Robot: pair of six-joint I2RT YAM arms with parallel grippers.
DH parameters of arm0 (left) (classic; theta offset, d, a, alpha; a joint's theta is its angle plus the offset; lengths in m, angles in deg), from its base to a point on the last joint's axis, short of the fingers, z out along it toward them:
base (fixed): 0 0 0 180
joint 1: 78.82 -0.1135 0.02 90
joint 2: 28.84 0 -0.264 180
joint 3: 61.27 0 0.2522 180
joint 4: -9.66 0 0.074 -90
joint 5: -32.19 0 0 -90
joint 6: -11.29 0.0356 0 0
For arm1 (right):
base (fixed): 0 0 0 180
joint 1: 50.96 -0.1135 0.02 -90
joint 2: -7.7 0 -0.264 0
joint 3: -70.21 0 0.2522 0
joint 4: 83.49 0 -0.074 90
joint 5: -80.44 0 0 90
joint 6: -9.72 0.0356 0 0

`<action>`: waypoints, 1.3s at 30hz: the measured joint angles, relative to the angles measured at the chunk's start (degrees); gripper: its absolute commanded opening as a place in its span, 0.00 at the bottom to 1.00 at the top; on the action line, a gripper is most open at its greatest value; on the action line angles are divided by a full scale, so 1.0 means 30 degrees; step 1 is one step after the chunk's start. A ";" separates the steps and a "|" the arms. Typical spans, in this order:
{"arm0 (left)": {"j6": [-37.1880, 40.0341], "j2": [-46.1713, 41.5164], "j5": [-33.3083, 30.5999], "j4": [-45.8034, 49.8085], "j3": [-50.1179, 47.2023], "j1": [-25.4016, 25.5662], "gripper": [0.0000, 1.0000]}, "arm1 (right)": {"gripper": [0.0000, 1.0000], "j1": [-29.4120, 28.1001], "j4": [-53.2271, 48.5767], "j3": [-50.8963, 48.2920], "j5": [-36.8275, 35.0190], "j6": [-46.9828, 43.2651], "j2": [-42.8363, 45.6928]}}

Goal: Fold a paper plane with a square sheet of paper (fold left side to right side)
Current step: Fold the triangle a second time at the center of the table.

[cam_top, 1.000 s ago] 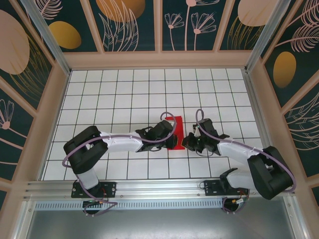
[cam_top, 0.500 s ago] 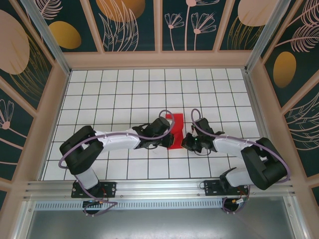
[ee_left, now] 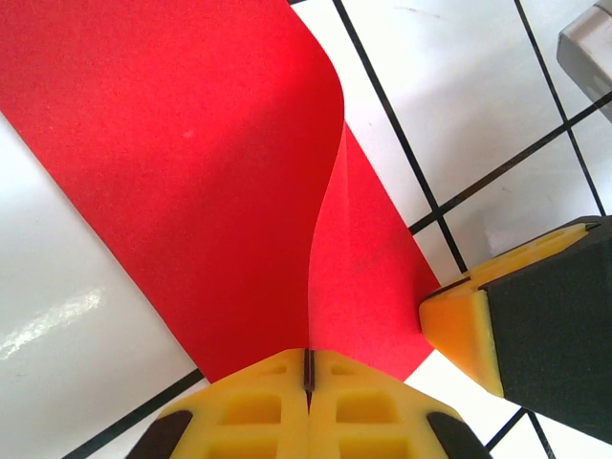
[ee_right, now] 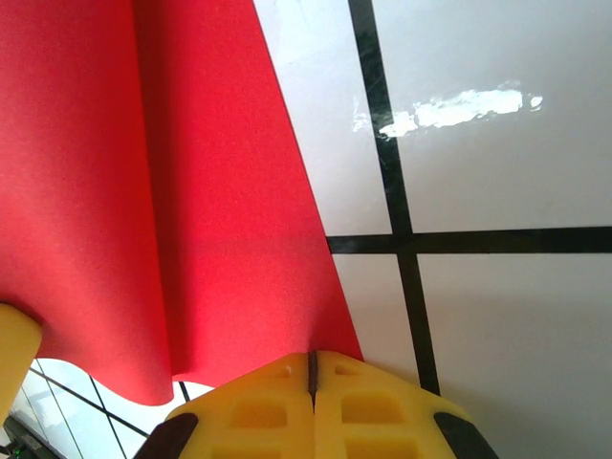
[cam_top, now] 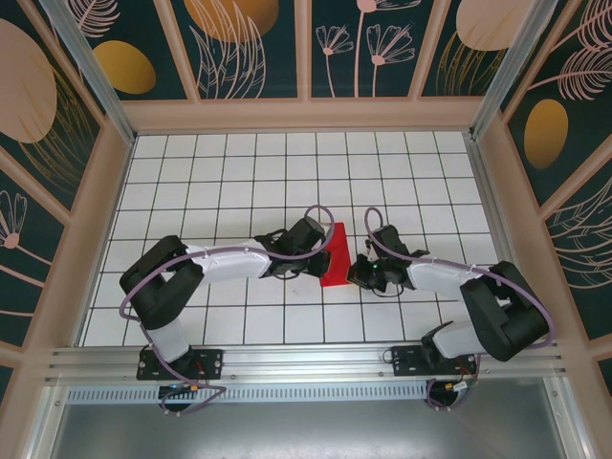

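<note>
Red square sheet of paper (cam_top: 337,258) bowed in top view; wrist views show left gripper (ee_left: 308,368), right gripper (ee_right: 312,363) pinching it.

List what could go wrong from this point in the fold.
The left gripper pinches only a thin edge of the red sheet, which bows up in a loose curve; a pull could slip it free or tear it.
The right gripper, fingers shut, sits at the sheet's very edge; if that hold is weak, the sheet may slide and the crease land skewed.
</note>
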 measured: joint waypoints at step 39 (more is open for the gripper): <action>0.1785 0.1275 -0.1020 0.0474 0.0386 -0.0714 0.07 | 0.05 -0.0328 0.0022 0.0182 -0.0219 -0.0131 -0.0197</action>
